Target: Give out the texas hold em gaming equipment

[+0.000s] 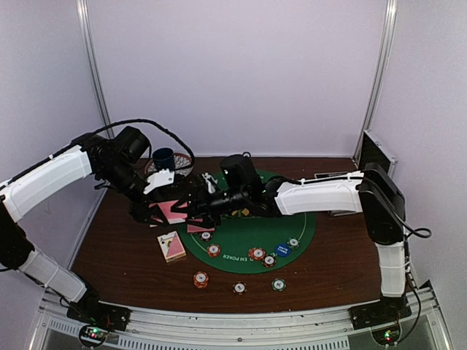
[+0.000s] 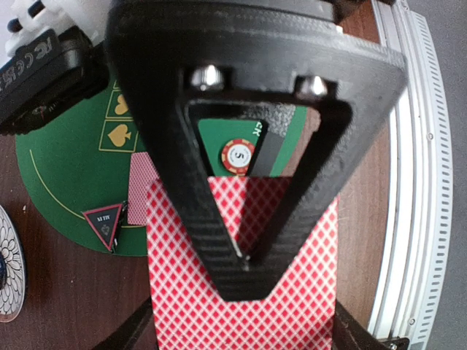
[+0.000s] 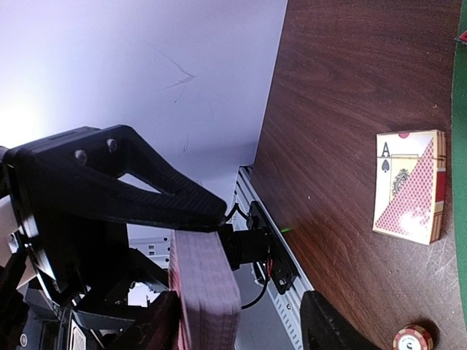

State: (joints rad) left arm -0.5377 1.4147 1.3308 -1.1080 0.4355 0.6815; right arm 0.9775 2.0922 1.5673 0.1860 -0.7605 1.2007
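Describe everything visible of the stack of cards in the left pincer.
The stack of cards shows red-and-white diamond-lattice backs and, edge-on in the right wrist view, a thick squared block of paper-like cards. The left pincer is shut on it, holding it above the left edge of the green mat. One end sits between the open fingers of the right pincer; whether they touch it cannot be told.

Dark brown wooden table [image 1: 336, 255]. Round green felt mat [image 1: 306, 226] lies mid-table. Card box [image 1: 171, 246] lies flat on bare wood just left of the mat. Three poker chips [image 1: 239, 288] sit on wood near the front edge. Patterned saucer [image 2: 6, 270] at far left.
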